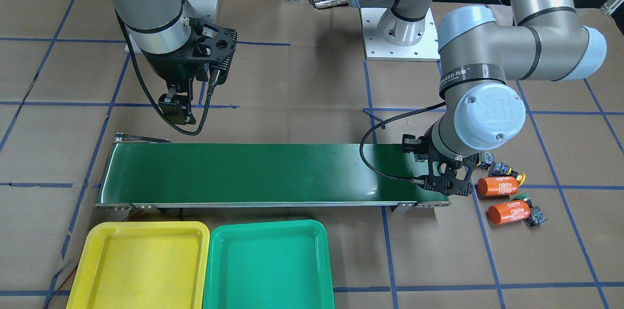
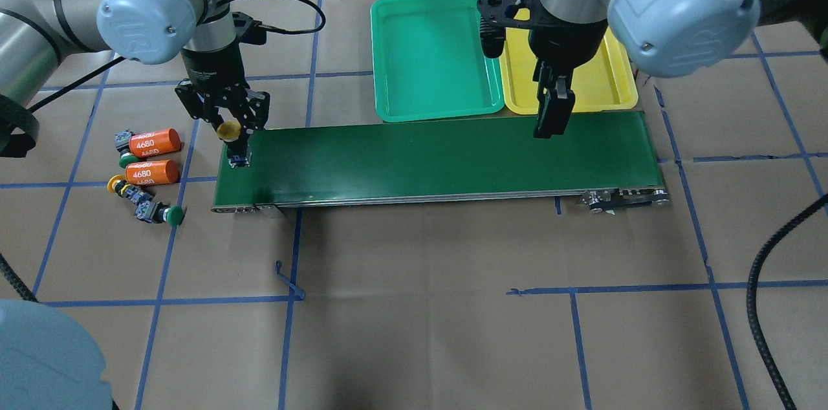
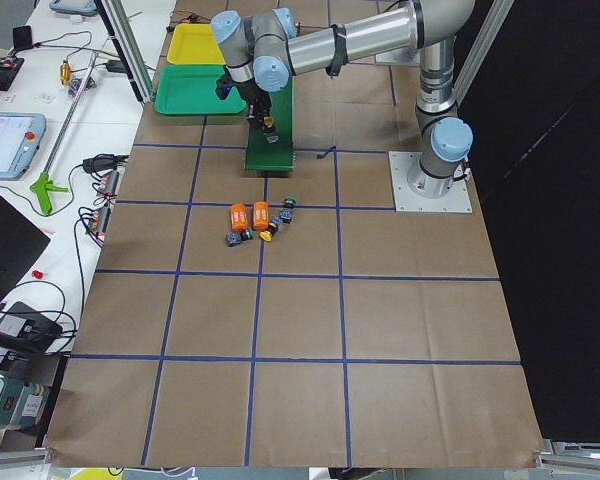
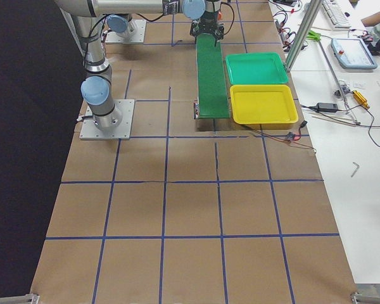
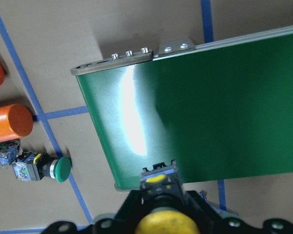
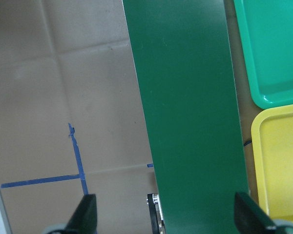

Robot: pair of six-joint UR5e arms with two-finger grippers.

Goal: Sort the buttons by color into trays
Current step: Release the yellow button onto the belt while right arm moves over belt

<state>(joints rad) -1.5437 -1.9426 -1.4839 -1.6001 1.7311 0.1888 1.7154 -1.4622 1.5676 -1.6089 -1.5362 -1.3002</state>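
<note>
My left gripper (image 2: 234,138) is shut on a yellow-capped button (image 2: 228,130) and holds it over the left end of the dark green conveyor belt (image 2: 440,154). The left wrist view shows that button (image 5: 158,224) between the fingers. Three more buttons lie on the paper left of the belt: a green one (image 2: 172,215), a yellow one (image 2: 116,185) and one with a green cap (image 2: 124,161) between the orange cylinders. My right gripper (image 2: 550,122) is open and empty above the belt's right part, near the yellow tray (image 2: 605,83) and the green tray (image 2: 433,54). Both trays hold nothing.
Two orange cylinders marked 4680 (image 2: 154,141) (image 2: 151,172) lie among the loose buttons. The belt's roller end (image 2: 621,198) sticks out at the right. The trays sit side by side just beyond the belt's far edge. Blue tape lines cross the brown paper.
</note>
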